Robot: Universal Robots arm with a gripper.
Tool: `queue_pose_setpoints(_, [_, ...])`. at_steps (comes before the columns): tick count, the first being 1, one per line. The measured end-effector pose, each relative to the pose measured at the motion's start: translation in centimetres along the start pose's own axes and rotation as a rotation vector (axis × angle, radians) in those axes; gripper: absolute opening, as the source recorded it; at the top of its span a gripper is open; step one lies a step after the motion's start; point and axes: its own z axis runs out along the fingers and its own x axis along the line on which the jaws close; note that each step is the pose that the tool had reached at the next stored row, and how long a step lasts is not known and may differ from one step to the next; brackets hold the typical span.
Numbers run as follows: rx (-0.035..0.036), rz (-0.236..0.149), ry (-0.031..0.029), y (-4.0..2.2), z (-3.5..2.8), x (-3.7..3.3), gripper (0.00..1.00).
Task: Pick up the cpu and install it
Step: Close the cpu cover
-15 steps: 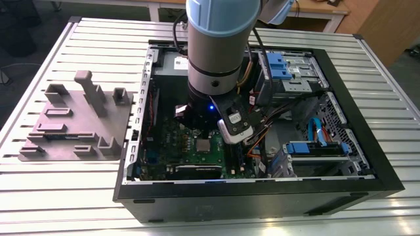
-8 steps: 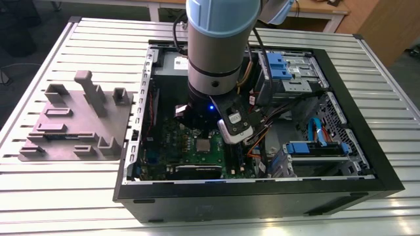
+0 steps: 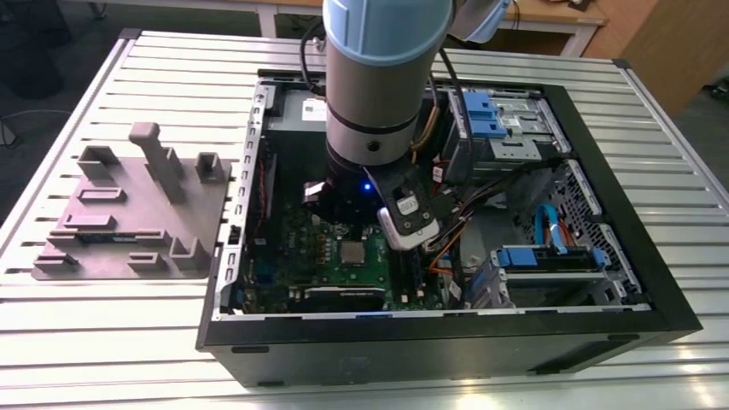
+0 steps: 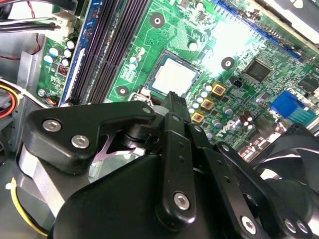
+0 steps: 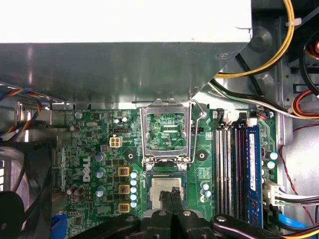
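Note:
The cpu [image 3: 354, 253], a small square chip with a silver-grey top, lies flat in its socket on the green motherboard [image 3: 299, 256] inside the open computer case. In both wrist views my gripper [image 5: 172, 195] hangs just above it, its two black fingertips pressed together and covering the chip's near edge, with nothing held between them. In the second wrist view the cpu [image 4: 172, 79] sits just beyond the gripper [image 4: 177, 99]. The socket's metal load frame [image 5: 166, 132] stands swung open behind the cpu [image 5: 158, 188].
A big grey metal box [image 5: 124, 59] overhangs the board behind the socket. Memory slots [image 5: 232, 164] run beside the socket, and cable bundles [image 5: 279, 45] lie past them. A black fan [image 4: 294, 154] sits near the gripper. A grey fixture tray [image 3: 125, 213] stands outside the case.

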Motion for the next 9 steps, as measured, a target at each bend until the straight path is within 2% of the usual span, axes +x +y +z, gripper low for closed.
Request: queue_pose_setpoints(9, [-0.0055,0.000,0.0001,0.00,0.00,0.00,0.10])
